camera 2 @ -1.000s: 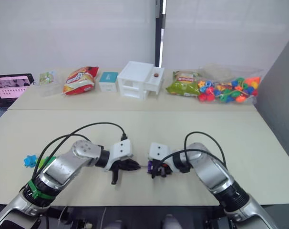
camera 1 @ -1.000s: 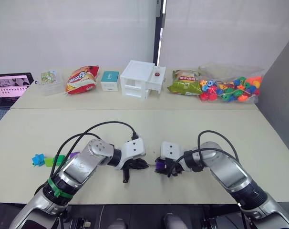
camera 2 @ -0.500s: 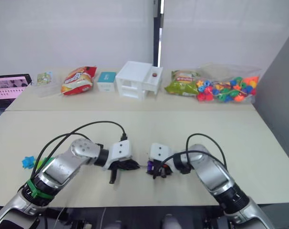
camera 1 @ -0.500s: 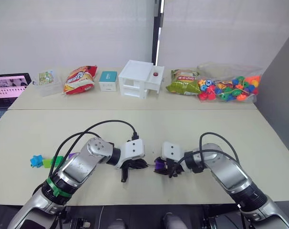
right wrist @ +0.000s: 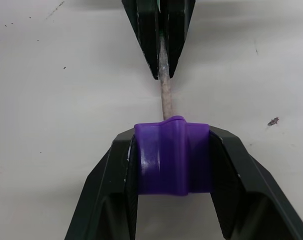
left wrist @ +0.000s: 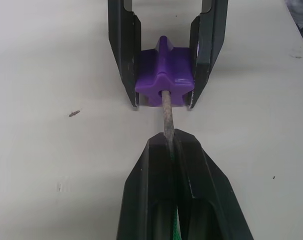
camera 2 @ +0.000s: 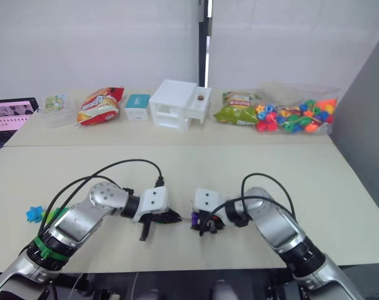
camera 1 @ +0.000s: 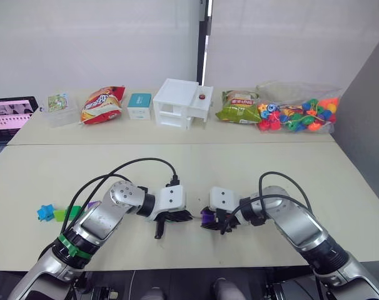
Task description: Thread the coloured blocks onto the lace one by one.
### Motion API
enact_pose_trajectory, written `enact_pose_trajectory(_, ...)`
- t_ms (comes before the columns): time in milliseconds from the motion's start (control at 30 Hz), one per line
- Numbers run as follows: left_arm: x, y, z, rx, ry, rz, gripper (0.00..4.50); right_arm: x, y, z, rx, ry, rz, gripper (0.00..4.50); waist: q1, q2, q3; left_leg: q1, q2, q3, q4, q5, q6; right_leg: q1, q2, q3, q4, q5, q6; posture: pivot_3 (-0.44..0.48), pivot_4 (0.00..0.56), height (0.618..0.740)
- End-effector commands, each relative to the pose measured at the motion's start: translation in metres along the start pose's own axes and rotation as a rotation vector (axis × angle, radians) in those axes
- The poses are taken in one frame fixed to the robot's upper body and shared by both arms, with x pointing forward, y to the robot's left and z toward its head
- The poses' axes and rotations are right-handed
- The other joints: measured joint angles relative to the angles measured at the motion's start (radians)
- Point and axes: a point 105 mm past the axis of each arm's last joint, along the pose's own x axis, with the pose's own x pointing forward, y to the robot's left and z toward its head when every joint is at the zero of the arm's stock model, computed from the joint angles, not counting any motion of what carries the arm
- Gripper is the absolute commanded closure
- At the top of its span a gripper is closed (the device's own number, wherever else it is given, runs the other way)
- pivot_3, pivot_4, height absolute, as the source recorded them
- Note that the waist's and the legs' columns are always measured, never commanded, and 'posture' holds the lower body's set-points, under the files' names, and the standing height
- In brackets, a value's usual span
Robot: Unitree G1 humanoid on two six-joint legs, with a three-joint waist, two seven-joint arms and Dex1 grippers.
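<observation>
now left gripper [left wrist: 171, 150] feeds lace [left wrist: 166, 112] into right gripper's [right wrist: 172, 155] purple block [right wrist: 172, 157].

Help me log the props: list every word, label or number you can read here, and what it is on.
Nothing can be read for certain.
Red snack bag: print too small to read.
Green snack bag: red label, too small to read.
Teal box: mark too small to read.
Screen at the table's left edge: text blurred.
Purple block and both grippers: no writing.
</observation>
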Motion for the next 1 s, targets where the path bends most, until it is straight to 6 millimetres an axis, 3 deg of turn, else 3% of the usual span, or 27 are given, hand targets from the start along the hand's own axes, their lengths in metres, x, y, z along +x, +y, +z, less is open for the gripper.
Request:
enact_pose_trajectory(33, -0.001, -0.002, 0.003, 0.01, -0.027, 0.019, 4.5, 0.007, 0.005, 0.001, 0.013, -0.009, 0.003, 3.13, -0.002, 0.0, 0.0, 0.0, 0.0, 0.0, 0.0, 0.0, 0.0, 0.0, 0.0, 0.0, 0.0, 0.0, 0.0, 0.0, 0.15, 0.74)
enact_pose_trajectory(400, -0.003, -0.002, 0.008, -0.023, -0.049, 0.05, 4.5, 0.01, 0.016, 0.001, 0.044, -0.027, 0.01, 3.13, -0.002, 0.0, 0.0, 0.0, 0.0, 0.0, 0.0, 0.0, 0.0, 0.0, 0.0, 0.0, 0.0, 0.0, 0.0, 0.0, 0.15, 0.74)
enact_pose_trajectory(833, 0.018, -0.008, 0.032, 0.031, -0.105, -0.026, 4.5, 0.014, 0.016, 0.008, 0.034, -0.038, 0.022, 3.13, 0.0, 0.0, 0.0, 0.0, 0.0, 0.0, 0.0, 0.0, 0.0, 0.0, 0.0, 0.0, 0.0, 0.0, 0.0, 0.0, 0.15, 0.74)
enact_pose_trajectory(1000, 0.023, -0.012, 0.033, 0.019, -0.108, -0.062, 4.5, 0.016, 0.014, 0.012, 0.031, -0.045, 0.018, 3.13, -0.001, 0.0, 0.0, 0.0, 0.0, 0.0, 0.0, 0.0, 0.0, 0.0, 0.0, 0.0, 0.0, 0.0, 0.0, 0.0, 0.15, 0.74)
